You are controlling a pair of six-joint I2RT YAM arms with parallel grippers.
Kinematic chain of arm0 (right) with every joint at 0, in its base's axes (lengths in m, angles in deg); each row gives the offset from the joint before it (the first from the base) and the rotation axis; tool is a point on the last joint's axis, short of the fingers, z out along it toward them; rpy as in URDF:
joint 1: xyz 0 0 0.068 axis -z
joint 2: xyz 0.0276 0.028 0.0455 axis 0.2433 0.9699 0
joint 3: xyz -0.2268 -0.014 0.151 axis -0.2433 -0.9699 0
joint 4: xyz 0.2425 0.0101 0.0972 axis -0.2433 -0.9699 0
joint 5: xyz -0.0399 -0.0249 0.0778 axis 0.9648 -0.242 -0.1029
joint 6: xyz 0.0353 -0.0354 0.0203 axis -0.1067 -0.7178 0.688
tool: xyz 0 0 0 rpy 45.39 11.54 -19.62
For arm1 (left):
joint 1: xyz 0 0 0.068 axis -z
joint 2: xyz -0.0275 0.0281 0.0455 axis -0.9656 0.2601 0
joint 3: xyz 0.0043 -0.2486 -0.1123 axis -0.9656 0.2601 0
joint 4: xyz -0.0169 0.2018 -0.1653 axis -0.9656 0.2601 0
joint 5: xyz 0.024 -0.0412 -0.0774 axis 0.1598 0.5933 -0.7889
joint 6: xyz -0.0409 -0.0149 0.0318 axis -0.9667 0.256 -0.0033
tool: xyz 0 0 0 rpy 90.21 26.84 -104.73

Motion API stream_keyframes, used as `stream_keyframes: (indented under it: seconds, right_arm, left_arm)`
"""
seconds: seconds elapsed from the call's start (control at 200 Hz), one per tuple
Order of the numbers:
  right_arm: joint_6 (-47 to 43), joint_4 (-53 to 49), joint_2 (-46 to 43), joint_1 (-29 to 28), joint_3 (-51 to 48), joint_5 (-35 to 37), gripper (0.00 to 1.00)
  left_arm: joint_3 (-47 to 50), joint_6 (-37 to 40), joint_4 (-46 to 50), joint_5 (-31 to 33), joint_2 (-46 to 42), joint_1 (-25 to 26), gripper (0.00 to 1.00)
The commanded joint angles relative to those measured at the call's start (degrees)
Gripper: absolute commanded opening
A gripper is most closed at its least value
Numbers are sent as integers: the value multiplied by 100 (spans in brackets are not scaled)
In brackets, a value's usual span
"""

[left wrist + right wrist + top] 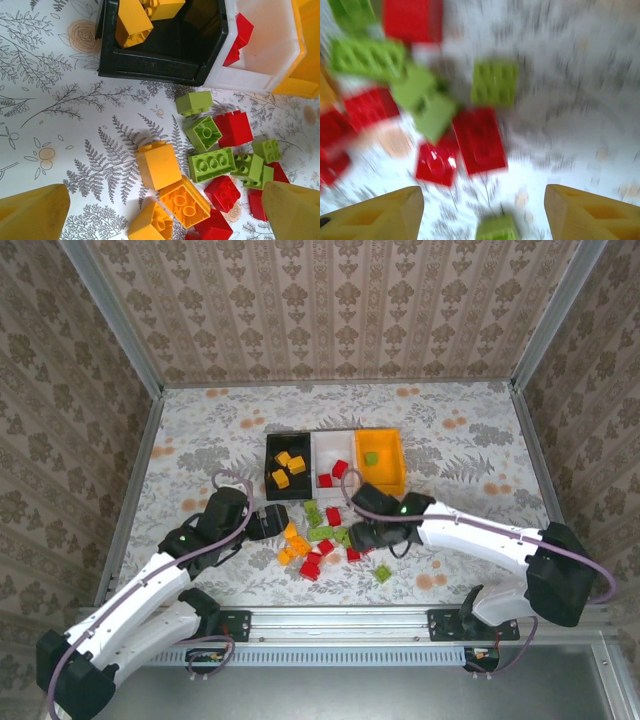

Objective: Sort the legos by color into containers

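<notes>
Flanking legos point(322, 533), both arms bent fwd, L gripper point(268, 522) jaws wide, empty, R gripper point(361, 533) jaws apart, empty

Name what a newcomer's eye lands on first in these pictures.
The bright heap of red, green and yellow legos in the middle of the table catches the eye first, flanked by the left gripper and right gripper, both open. Just behind it sits the row of containers: yellow bricks in the black bin, red ones in the white bin, one green brick in the orange-yellow bin.
</notes>
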Motion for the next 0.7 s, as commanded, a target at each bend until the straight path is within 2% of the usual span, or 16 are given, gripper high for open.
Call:
stream_keyframes:
  seconds: [0.0, 0.205, 0.475, 0.545, 0.695]
  right_arm:
    - [534, -385, -202, -272, -452, -143, 66]
    - [578, -34, 382, -408, -605, -239, 65]
    - [582, -109, 790, -434, -659, -338, 58]
    - [567, -102, 870, -452, -689, -398, 55]
    - [591, -33, 838, -469, -693, -460, 39]
  left_arm:
    - [165, -137, -113, -20, 53, -79, 100]
    - [285, -220, -301, -199, 193, -194, 100]
    - [186, -97, -155, -240, 234, -247, 100]
    - [195, -99, -182, -263, 231, -256, 100]
    - [186, -123, -192, -224, 238, -265, 100]
